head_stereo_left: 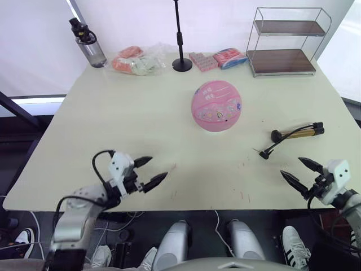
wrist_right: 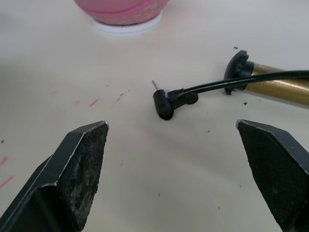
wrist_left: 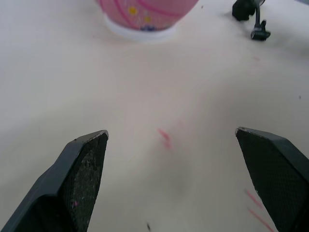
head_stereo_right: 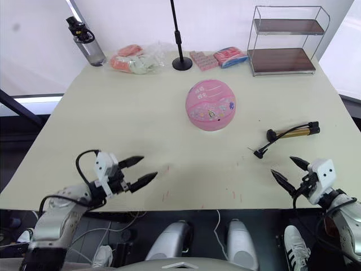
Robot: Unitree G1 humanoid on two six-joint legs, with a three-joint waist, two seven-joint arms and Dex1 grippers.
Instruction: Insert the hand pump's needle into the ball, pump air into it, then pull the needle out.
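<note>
Bright, even overhead light; soft faint shadows on table; wrist views softly blurred up close.

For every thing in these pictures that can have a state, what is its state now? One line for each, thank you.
left hand: open, empty, above the near table edge.
right hand: open, empty, near the pump.
ball: round, sitting on a white ring, nothing inserted.
hand pump: lying flat on the table, not held.
needle: fitted in the end of the pump hose, pointing toward the ball.
water bottle: upright, cap closed.
wire shelf: upright, both shelves empty.
</note>
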